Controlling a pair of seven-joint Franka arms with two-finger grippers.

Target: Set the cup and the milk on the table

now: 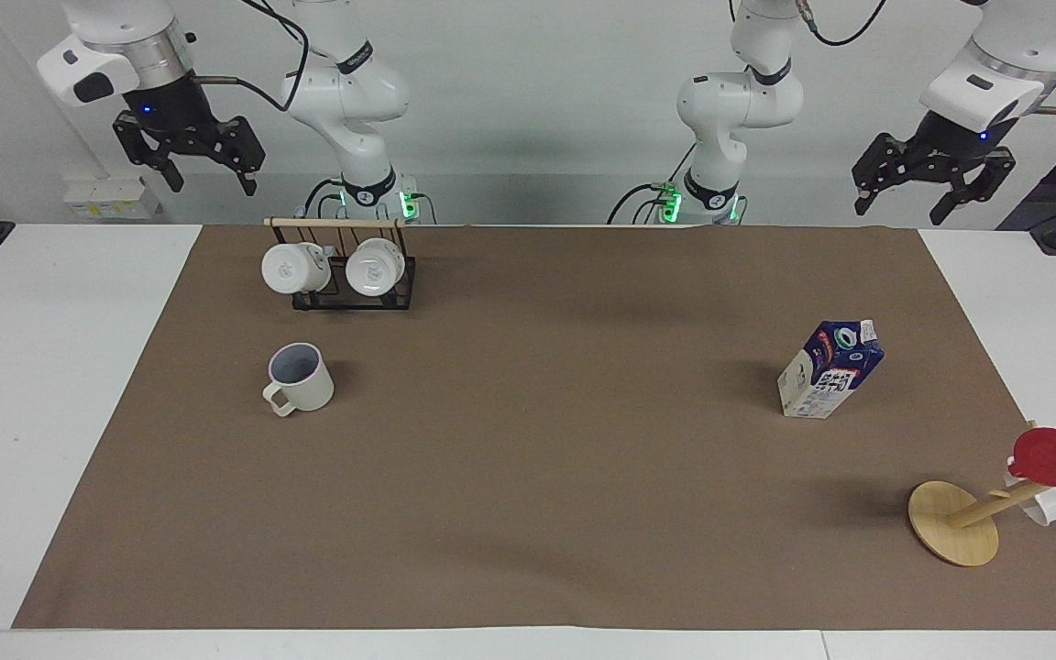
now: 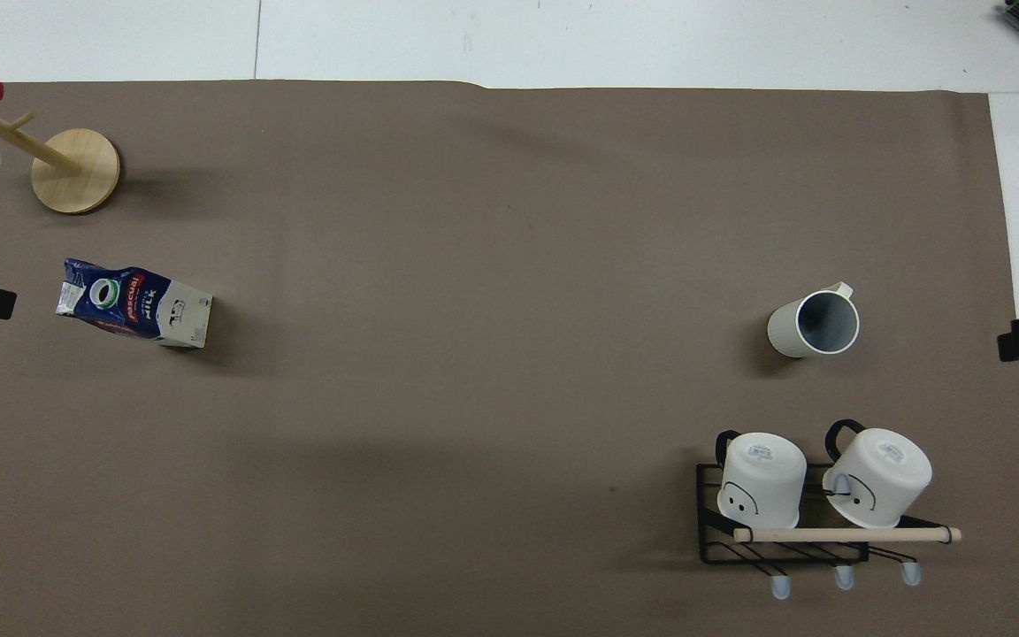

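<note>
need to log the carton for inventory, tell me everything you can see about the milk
The milk is a small gable-top carton, cardboard by its look, dark blue toward the top and white toward the base, with red marks, black print and a round white cap on its sloped top. It stands upright on the brown sheet toward the left arm's end of the table, nearer the robots than the wooden stand. Nothing else touches it.
</note>
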